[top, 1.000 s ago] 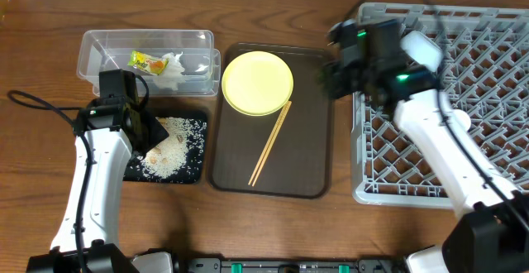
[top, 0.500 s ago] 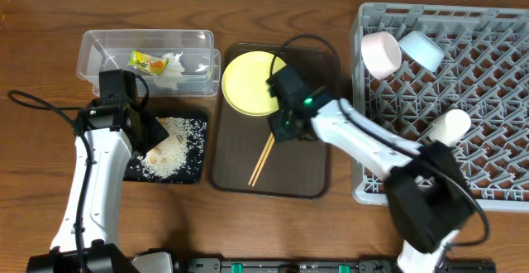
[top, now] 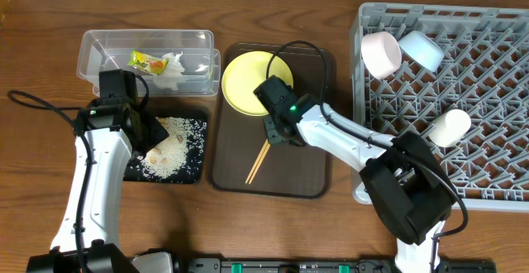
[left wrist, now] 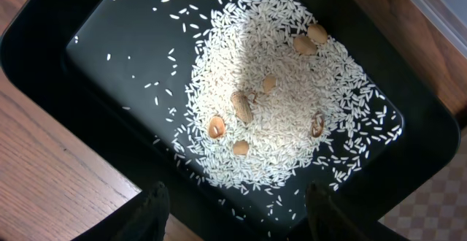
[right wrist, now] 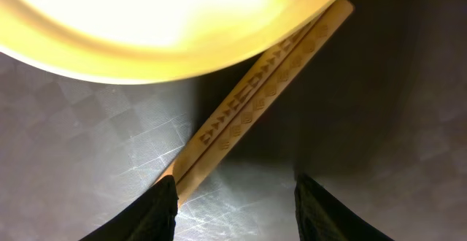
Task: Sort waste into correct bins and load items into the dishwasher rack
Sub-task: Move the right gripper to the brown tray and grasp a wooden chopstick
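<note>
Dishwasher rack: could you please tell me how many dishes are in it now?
3: a pink bowl at the dishwasher rack's far-left corner, a light blue bowl beside it, a small white cup near the middle. The right arm may hide more.

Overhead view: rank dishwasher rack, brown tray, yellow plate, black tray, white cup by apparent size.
1. dishwasher rack
2. brown tray
3. yellow plate and black tray: look alike, tray partly covered, not ranking
4. white cup

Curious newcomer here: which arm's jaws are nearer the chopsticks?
Right. The right jaws hover just over the chopsticks; the left jaws hang over the black tray of rice.
</note>
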